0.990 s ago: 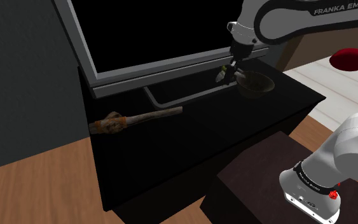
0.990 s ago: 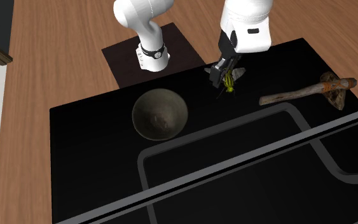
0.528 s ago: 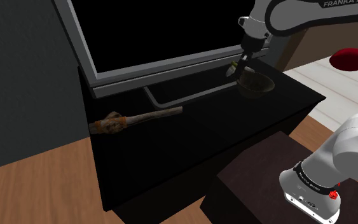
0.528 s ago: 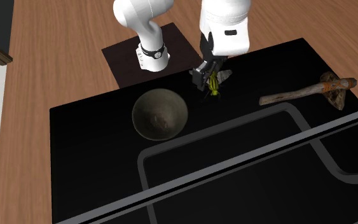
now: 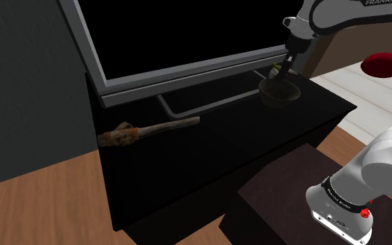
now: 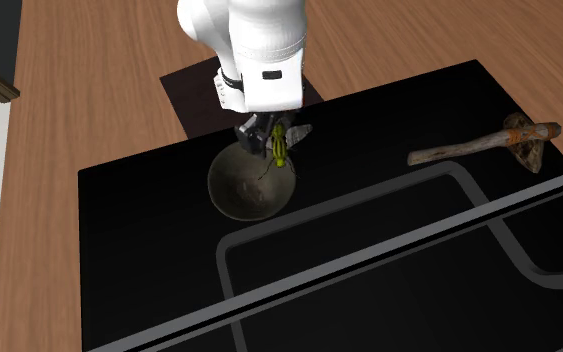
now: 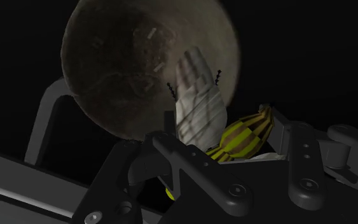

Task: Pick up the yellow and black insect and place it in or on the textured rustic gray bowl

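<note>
The insect — yellow-and-black striped body, pale veined wings — is clamped in the gripper, clear of the surface. The bowl, round, mottled grey-brown and upright, lies just below the gripper, apart from the insect.

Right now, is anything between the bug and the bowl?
No. In the wrist view the insect, clasped by the gripper, hangs over the bowl with nothing between.

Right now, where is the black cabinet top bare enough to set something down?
Bare: the strip between bowl and axe, and the second exterior view's left of the bowl. Crowded: over the bowl, where the gripper holds the insect.
</note>
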